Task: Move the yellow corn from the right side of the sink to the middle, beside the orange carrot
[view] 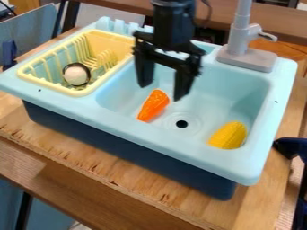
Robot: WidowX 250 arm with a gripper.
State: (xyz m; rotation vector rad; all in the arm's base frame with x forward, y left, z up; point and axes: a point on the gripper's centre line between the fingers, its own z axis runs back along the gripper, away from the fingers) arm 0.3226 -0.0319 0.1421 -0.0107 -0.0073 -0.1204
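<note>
The black gripper [162, 92] hangs over the left part of the sink basin, its two fingers spread apart with nothing between them. Just below and between the fingertips, an orange carrot-like piece [154, 106] lies on the basin floor, left of the dark drain hole. A yellow corn-like piece [229, 135] rests at the right front of the basin, well away from the gripper. In the yellow dish rack [55, 86] at the left is a round whitish thing with a dark rim [76, 74].
The light blue sink [174, 150] stands on a wooden table [90, 164], its raised rim around the basin. A grey faucet [247, 54] rises at the back right. Dark blue objects stand at the far right edge [294, 150] and left edge.
</note>
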